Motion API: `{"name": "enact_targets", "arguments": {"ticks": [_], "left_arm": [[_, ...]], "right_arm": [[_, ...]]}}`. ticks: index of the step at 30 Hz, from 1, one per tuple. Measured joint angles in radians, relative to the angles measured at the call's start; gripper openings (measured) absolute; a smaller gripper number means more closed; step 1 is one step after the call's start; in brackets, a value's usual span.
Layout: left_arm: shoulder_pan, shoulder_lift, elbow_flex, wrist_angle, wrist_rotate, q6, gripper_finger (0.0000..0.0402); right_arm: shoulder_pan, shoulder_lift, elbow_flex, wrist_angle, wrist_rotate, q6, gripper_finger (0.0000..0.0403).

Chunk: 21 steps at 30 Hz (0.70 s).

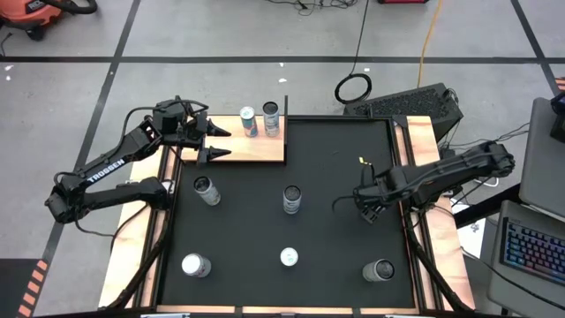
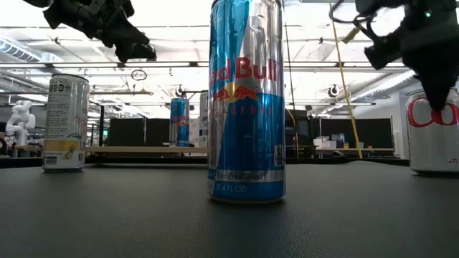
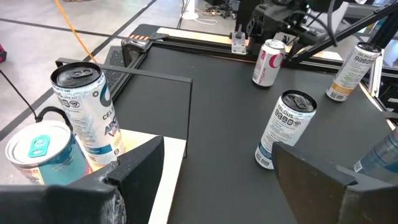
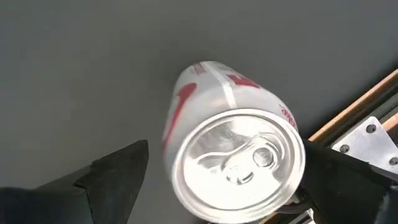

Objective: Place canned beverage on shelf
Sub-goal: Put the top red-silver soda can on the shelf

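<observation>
The light-wood shelf [image 1: 256, 146] lies at the mat's far left, and two cans stand upright on it: a white one [image 3: 84, 106] and a teal-topped one [image 3: 40, 149]. My left gripper [image 1: 228, 144] hovers open and empty over the shelf's left part, with nothing between its fingers [image 3: 217, 149]. My right gripper [image 1: 366, 210] is open above the mat's right side, pointing down toward a red-and-white can [image 4: 233, 162] that stands upright at the middle right [image 1: 380, 269]. In the right wrist view its fingers show on either side of that can and clear of it.
More cans stand upright on the black mat [image 1: 335, 159]: a slim blue-and-silver one [image 2: 246, 100] at front centre, a white one [image 3: 287, 127] mid-mat, and two at the left [image 1: 206, 188] [image 1: 194, 265]. Thin black shelf uprights [image 3: 124, 71] rise at the board's corners. Wooden rails [image 1: 419, 141] edge the mat.
</observation>
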Motion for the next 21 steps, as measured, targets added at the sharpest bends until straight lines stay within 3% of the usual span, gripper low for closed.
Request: {"name": "enact_targets", "arguments": {"ticks": [9, 16, 21], "left_arm": [[-0.001, 0.000, 0.000, 0.000, 0.000, 0.001, 0.0299], [-0.001, 0.000, 0.000, 0.000, 0.000, 0.000, 0.0299], [-0.001, 0.000, 0.000, 0.001, 0.000, 0.000, 0.0299]], "right_arm": [[0.000, 0.000, -0.136, 0.136, -0.004, -0.010, 0.0386], [0.000, 0.000, -0.160, 0.185, -0.011, -0.026, 0.0386], [0.000, 0.000, -0.160, 0.188, -0.008, -0.024, 0.0354]]}}
